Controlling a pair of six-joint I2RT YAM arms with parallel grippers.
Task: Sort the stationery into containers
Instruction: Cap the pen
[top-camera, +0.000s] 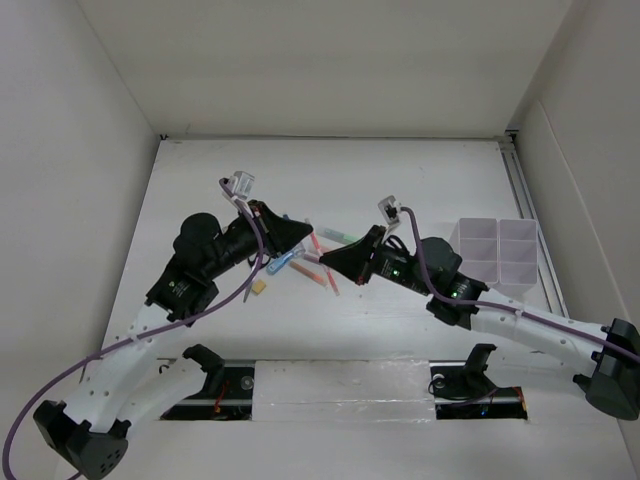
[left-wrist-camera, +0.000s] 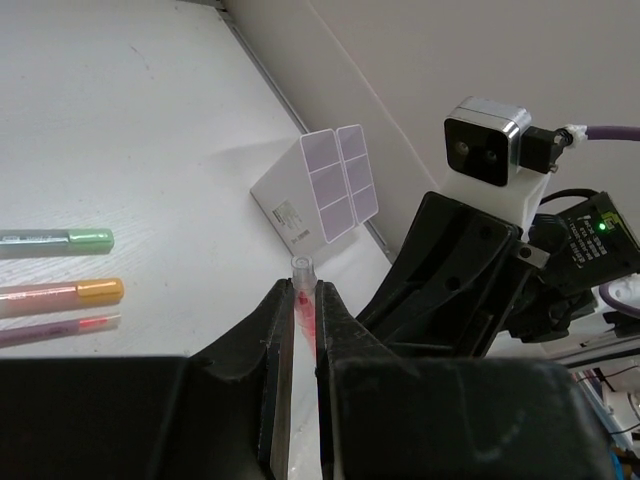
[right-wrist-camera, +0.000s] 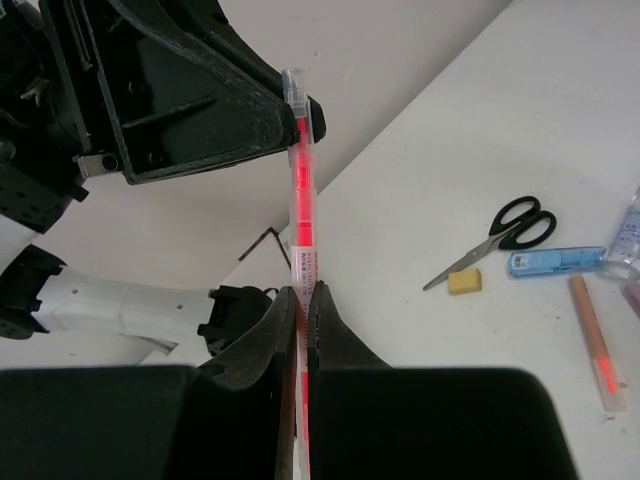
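- I see the organiser (top-camera: 498, 255) at the 3 o'clock edge of the bench (top-camera: 420, 180).
- My left gripper (left-wrist-camera: 304, 300) clamps one end and my right gripper (right-wrist-camera: 300, 300) the middle of the same orange-red pen (right-wrist-camera: 300, 200), near mid-bench.
- The scissors (right-wrist-camera: 505, 232) lie just beside the yellow eraser (right-wrist-camera: 464, 282).

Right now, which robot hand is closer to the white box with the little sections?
The right. The right gripper sits left of the organiser; the left gripper is farther left, both pinching one pen.

Both jaws clamped, left arm (top-camera: 205, 255) meets right arm (top-camera: 440, 275).
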